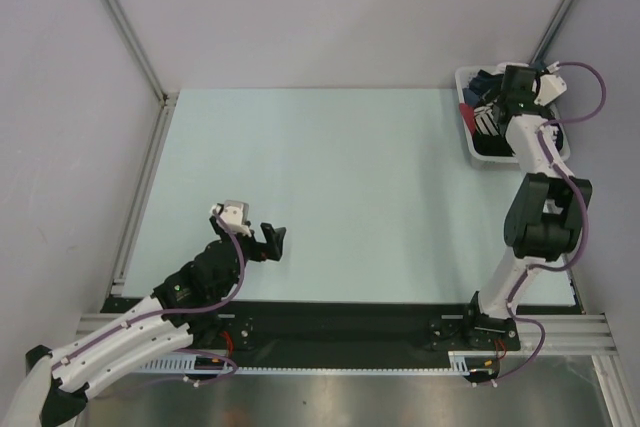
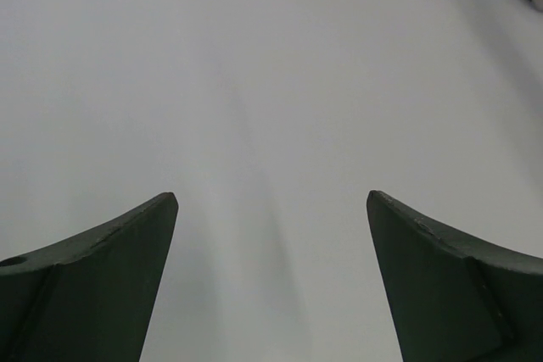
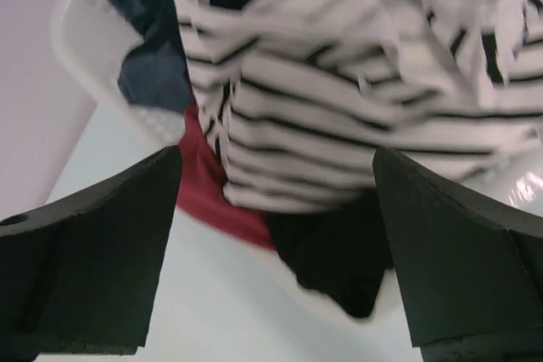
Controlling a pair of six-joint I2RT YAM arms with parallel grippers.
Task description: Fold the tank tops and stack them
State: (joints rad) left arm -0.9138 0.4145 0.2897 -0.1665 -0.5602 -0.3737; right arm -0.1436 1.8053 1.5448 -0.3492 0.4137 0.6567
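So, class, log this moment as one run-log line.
left gripper: open, over table | right gripper: open, above striped tank top | striped tank top: bunched in basket | held: nothing

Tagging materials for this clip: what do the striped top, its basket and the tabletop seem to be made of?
Striped top: soft, matte fabric, likely a knit; it lies crumpled in loose folds. Basket: probably white plastic, faintly glossy; smooth rounded rim, wall seemingly perforated. Tabletop: smooth matte pale blue-green surface; the material cannot be told.
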